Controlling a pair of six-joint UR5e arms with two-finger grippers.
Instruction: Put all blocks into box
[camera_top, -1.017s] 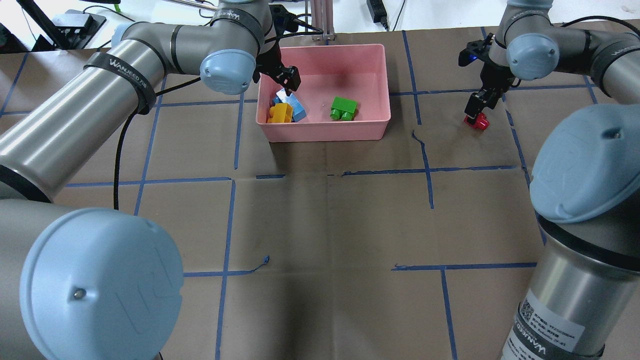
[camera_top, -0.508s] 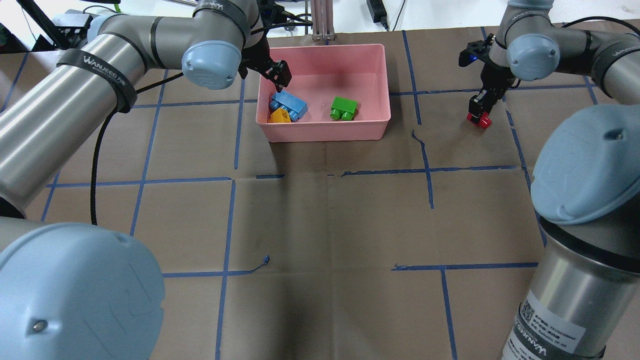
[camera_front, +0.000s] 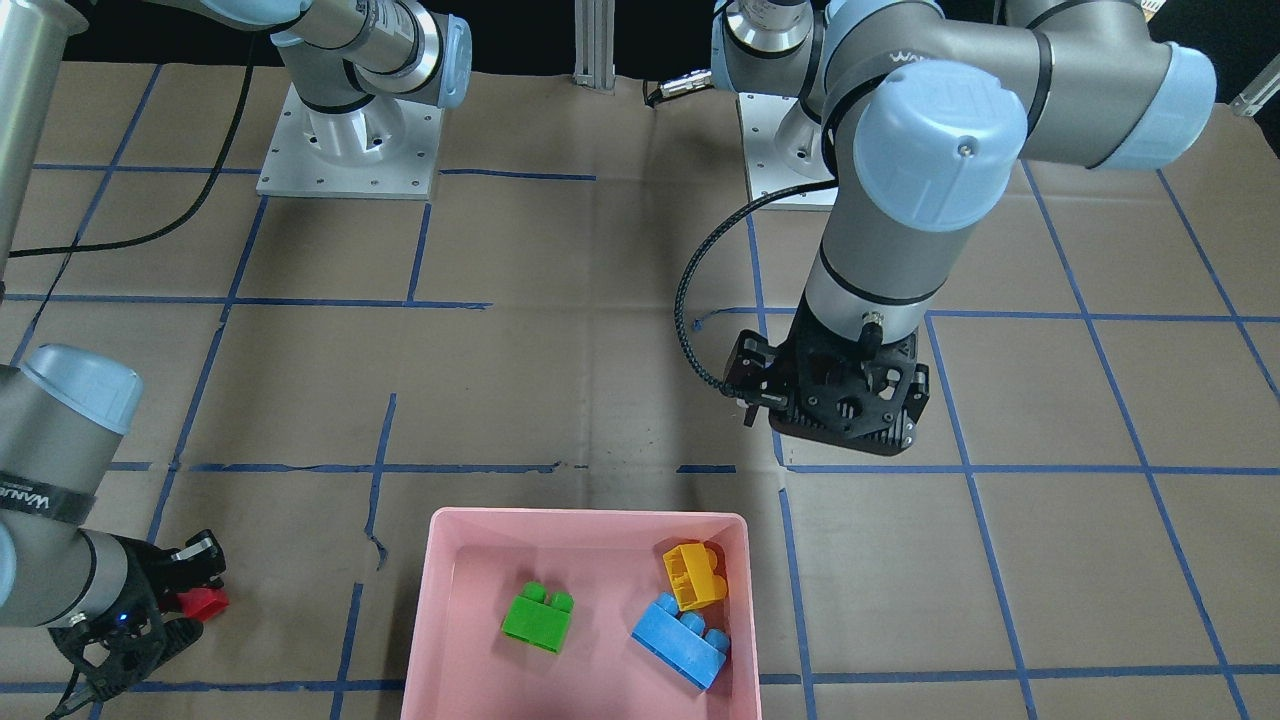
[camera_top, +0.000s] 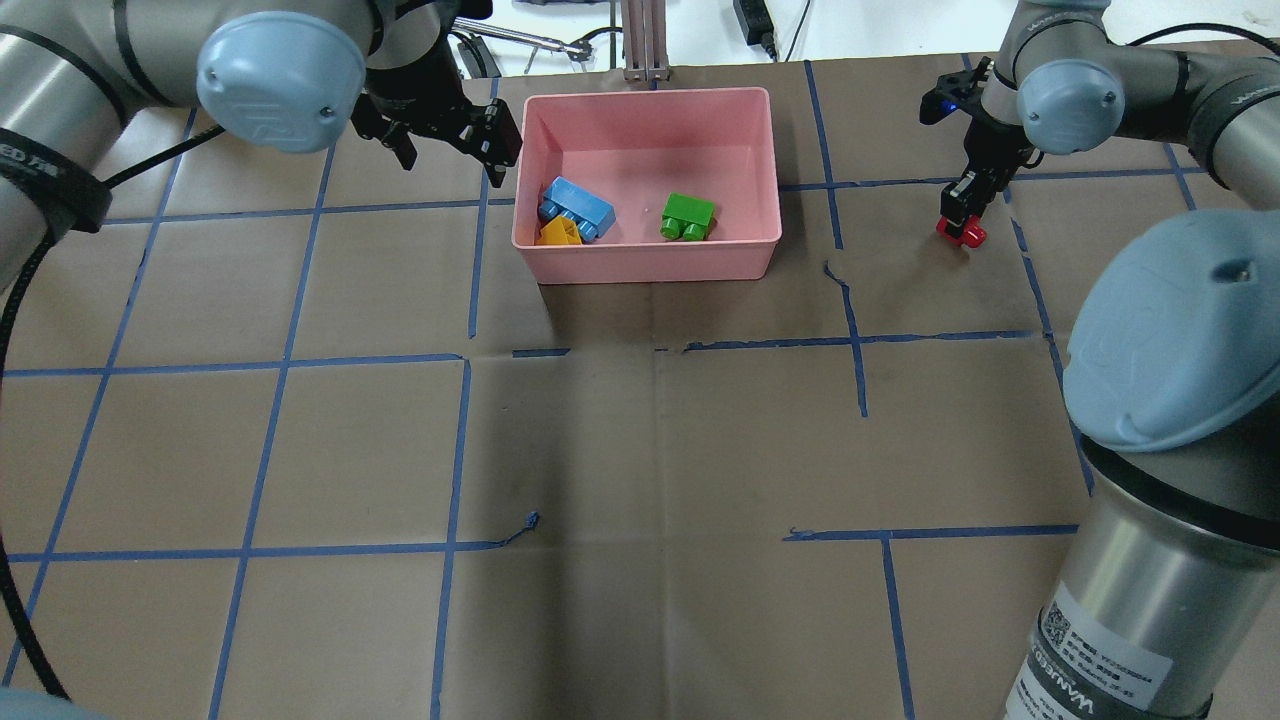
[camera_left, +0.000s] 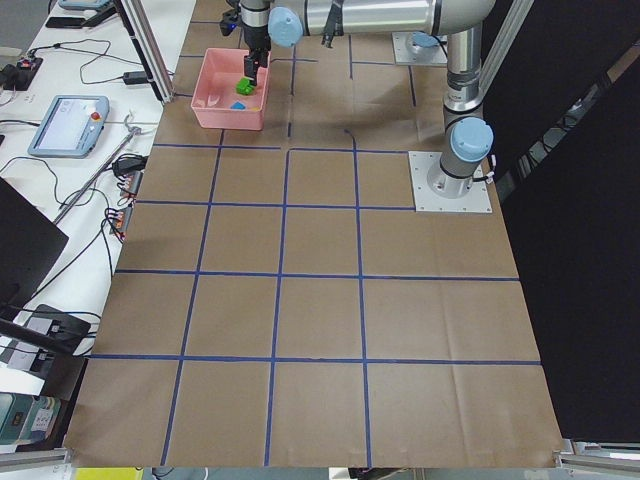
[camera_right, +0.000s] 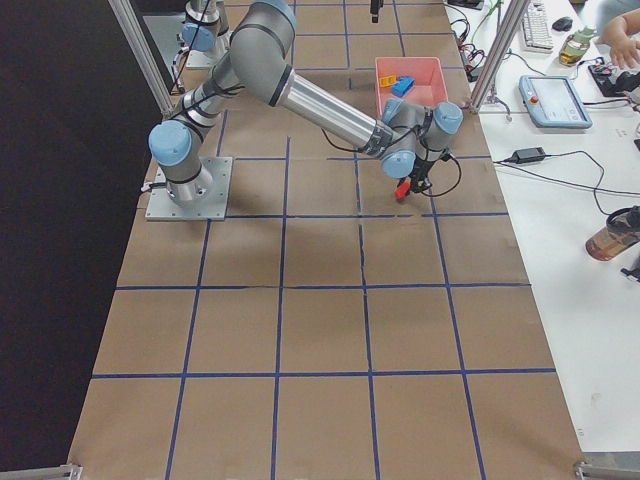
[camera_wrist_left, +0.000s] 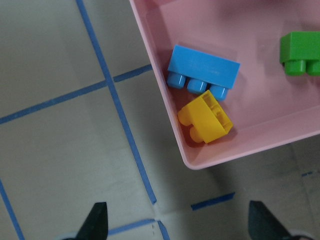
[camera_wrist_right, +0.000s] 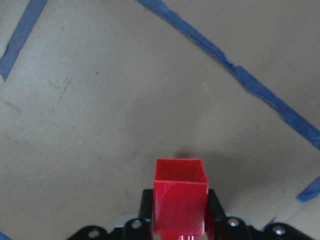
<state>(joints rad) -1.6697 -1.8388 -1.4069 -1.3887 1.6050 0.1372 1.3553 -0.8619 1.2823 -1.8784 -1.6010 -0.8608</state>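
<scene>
The pink box (camera_top: 650, 95) stands at the far middle of the table. In it lie the blue brick (camera_top: 577, 208), the yellow brick (camera_top: 560, 232) against it, and the green brick (camera_top: 687, 217). All three show in the left wrist view: blue (camera_wrist_left: 202, 70), yellow (camera_wrist_left: 206, 120), green (camera_wrist_left: 300, 60). My left gripper (camera_top: 450, 150) is open and empty, above the table just left of the box. My right gripper (camera_top: 962, 222) is shut on the tiny red brick (camera_wrist_right: 180, 195), right of the box, low over the table (camera_front: 205, 603).
The table is covered in brown paper with a blue tape grid (camera_top: 470, 360). A metal post (camera_top: 645, 40) stands just behind the box. Cables and devices lie beyond the far edge. The left arm's cable (camera_front: 700, 300) hangs near its wrist.
My left gripper has left the blue brick lying in the box and moved out to the left of it. My right gripper has closed on the red brick.
</scene>
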